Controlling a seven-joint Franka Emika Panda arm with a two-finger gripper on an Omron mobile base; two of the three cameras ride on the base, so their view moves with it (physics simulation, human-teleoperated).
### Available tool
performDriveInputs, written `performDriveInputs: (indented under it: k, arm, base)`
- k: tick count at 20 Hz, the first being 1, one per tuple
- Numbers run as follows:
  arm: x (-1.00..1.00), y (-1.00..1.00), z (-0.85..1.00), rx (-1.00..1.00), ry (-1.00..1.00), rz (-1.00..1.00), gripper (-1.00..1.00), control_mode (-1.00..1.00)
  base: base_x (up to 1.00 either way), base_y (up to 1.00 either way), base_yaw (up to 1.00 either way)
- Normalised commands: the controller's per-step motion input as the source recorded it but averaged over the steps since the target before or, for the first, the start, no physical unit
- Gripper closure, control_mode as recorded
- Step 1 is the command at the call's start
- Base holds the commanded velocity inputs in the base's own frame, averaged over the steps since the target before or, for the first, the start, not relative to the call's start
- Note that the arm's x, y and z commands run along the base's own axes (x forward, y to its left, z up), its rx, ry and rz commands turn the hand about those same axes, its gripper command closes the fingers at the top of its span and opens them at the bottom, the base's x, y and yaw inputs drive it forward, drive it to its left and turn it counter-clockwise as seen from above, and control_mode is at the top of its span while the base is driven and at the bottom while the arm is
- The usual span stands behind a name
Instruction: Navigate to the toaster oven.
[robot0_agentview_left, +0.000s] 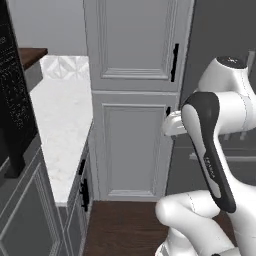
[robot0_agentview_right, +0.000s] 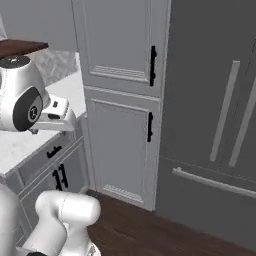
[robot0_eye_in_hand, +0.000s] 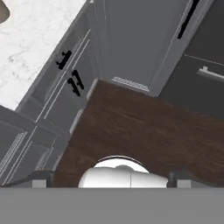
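The toaster oven is out of view. My gripper (robot0_eye_in_hand: 111, 181) points down at the dark wood floor (robot0_eye_in_hand: 144, 127); its two dark fingertips (robot0_eye_in_hand: 40, 178) stand far apart at the bottom of the hand view, open with nothing between them. The white hand (robot0_agentview_left: 172, 123) sticks out from behind the arm's dark elbow, in front of the tall grey cabinet. In the right base view the hand (robot0_agentview_right: 57, 117) hangs beside the counter's edge.
A white marble counter (robot0_agentview_left: 60, 125) runs along the left, with grey drawers and black handles (robot0_eye_in_hand: 70, 74) below. A tall black appliance (robot0_agentview_left: 15, 100) stands at the left edge. Tall grey cabinet doors (robot0_agentview_left: 135, 145) are ahead, with a dark fridge (robot0_agentview_right: 215, 125) to their right.
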Motion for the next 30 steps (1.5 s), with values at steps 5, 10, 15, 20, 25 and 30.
performDriveInputs:
  k: [5,10,15,20,25,30]
  arm:
    - [0.00,0.00,0.00,0.00,0.00,0.00,-1.00,1.00]
    - [0.00,0.00,0.00,0.00,0.00,0.00,-1.00,1.00]
    - [0.00,0.00,0.00,0.00,0.00,0.00,-1.00,1.00]
    - [0.00,0.00,0.00,0.00,0.00,0.00,-1.00,1.00]
    - [0.00,0.00,0.00,0.00,0.00,0.00,-1.00,1.00]
    - [0.00,0.00,0.00,0.00,0.00,0.00,-1.00,1.00]
  base:
    - [-0.03,0.00,-1.00]
    - [-0.02,0.00,-1.00]
    - [-0.01,0.00,-1.00]
    - [-0.01,0.00,-1.00]
    - [0.00,0.01,-1.00]
    - [0.03,0.18,-0.96]
